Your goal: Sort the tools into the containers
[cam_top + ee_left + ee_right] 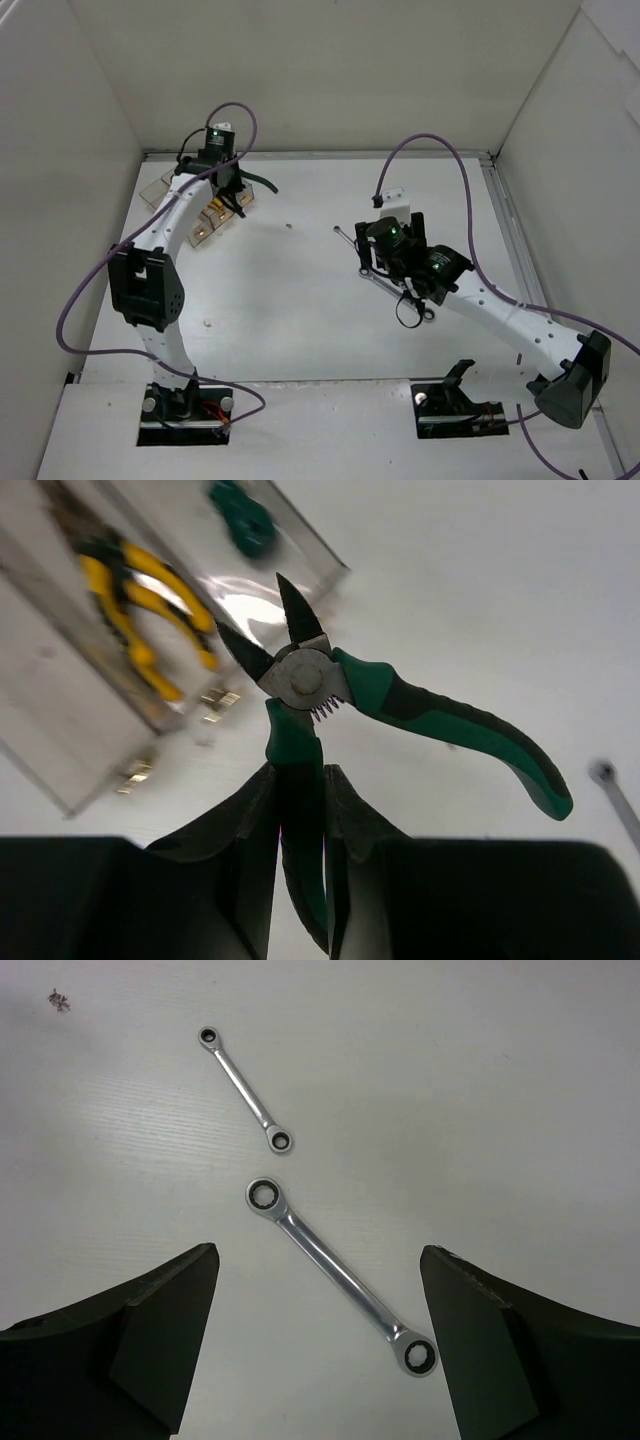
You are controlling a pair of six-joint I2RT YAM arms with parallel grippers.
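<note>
My left gripper (pixel 300 780) is shut on one handle of green-handled cutting pliers (pixel 440 720), held just off the clear bins (pixel 50 710). One bin holds yellow-handled pliers (pixel 140 610); another holds a dark-green tool (pixel 245 520). In the top view the left gripper (pixel 235 195) is left of centre beside the bins (pixel 205 228). My right gripper (pixel 318 1260) is open above a long silver wrench (pixel 340 1275) that lies between its fingers. A shorter silver wrench (pixel 245 1090) lies just beyond. In the top view the right gripper (pixel 372 265) is right of centre.
White walls close in the table on the left, back and right. A small white bracket (pixel 390 195) sits behind the right arm. Purple cables loop over both arms. A wrench end (pixel 610 780) shows at the right edge of the left wrist view.
</note>
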